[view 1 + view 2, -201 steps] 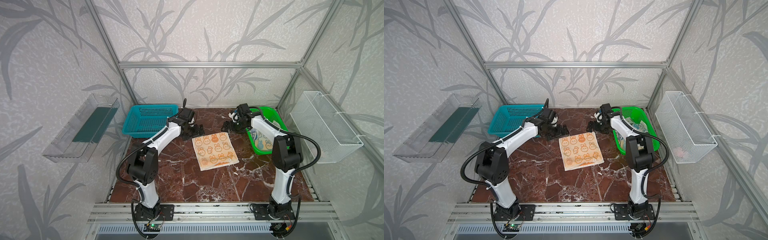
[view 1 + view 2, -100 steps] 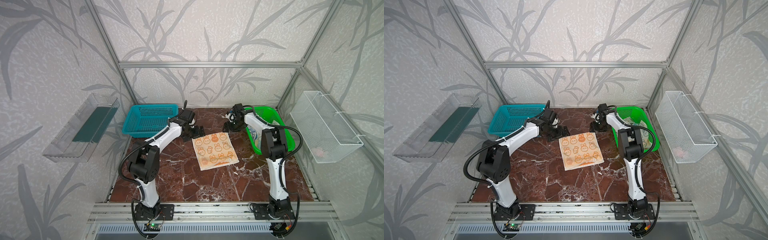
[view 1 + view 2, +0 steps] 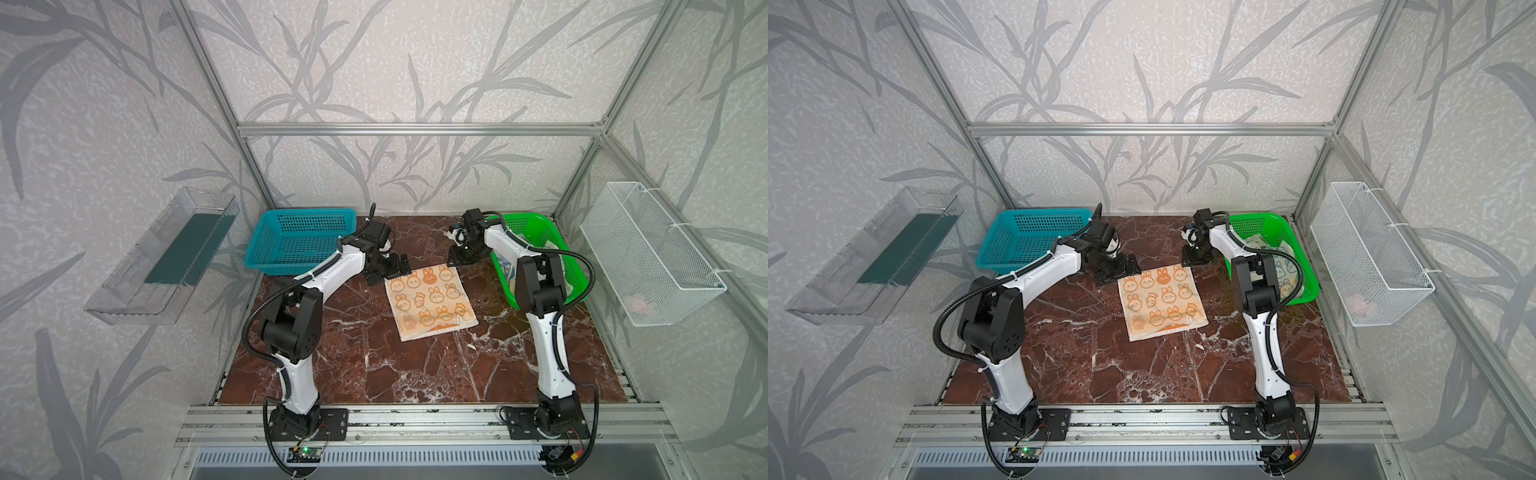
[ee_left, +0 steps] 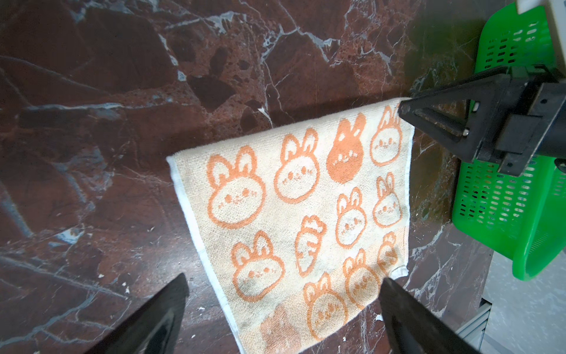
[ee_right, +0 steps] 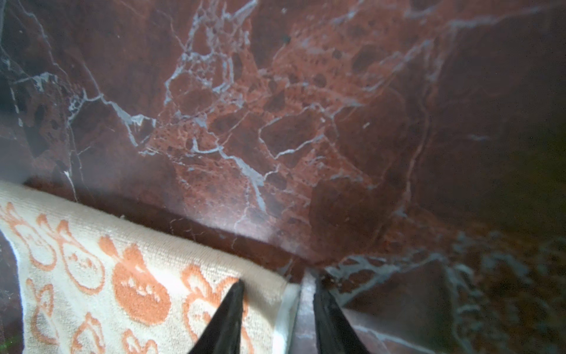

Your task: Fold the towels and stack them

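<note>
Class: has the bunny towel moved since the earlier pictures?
No. The towel keeps the same spot and angle beside the green basket.

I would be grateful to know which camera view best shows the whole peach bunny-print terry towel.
Both top views show the peach bunny-print terry towel whole, flat on the marble tabletop. The left wrist view crops one end; the right wrist view catches only a corner.

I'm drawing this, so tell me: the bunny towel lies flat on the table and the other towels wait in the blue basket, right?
Not quite: the other towels wait in the green basket, not the blue basket, as both top views show. The bunny towel does lie flat on the table.
</note>
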